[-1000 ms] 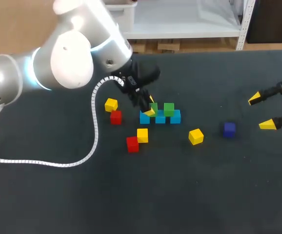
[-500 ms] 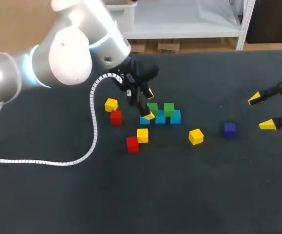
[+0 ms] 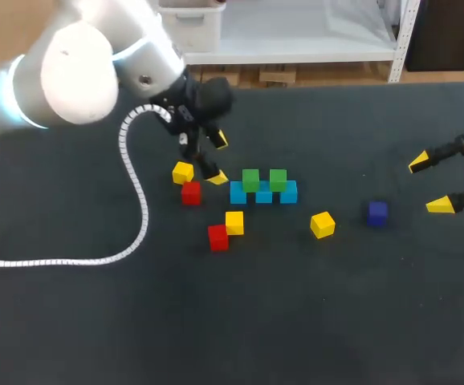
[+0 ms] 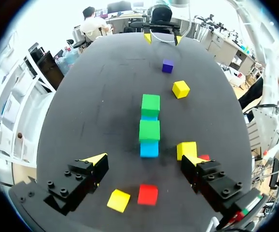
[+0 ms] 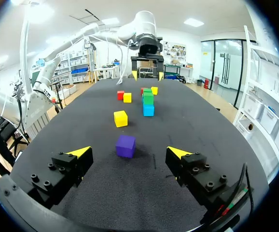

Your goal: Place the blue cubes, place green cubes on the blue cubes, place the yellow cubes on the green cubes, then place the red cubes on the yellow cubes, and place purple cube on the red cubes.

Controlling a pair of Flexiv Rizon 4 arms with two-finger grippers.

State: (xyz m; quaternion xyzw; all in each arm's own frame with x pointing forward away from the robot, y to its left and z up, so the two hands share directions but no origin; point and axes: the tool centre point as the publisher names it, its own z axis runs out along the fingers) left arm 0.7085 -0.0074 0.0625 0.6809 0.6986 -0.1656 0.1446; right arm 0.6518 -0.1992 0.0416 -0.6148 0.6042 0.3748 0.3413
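1. Withdrawn from the stack over the last second, the left arm (image 3: 79,80) is now seen nearer the desk's far left corner. Its left hand (image 3: 218,159), set over the left green cube a second ago, is held released and empty just beside the left end of the blue row.
2. All the cubes are carried by the dark desk (image 3: 312,321), and a white coiled cable (image 3: 144,210) is draped over its left part.
3. At the desk's right edge, the right hand (image 3: 429,184) is held where it was, released, with nothing between its fingers.
4. Three blue cubes (image 3: 264,196) are laid slightly apart in a row at mid-desk.
5. Two green cubes (image 3: 250,180) are set on top of that row, side by side.
6. Three yellow cubes (image 3: 323,224) are scattered on the desk. One is found right of the row, one in front of it against a red cube, and one just beside the left hand.
7. Two red cubes (image 3: 190,193) are seen left of the row, each close to a yellow one.
8. Between the row and the right hand, the purple cube (image 3: 377,212) is left alone.
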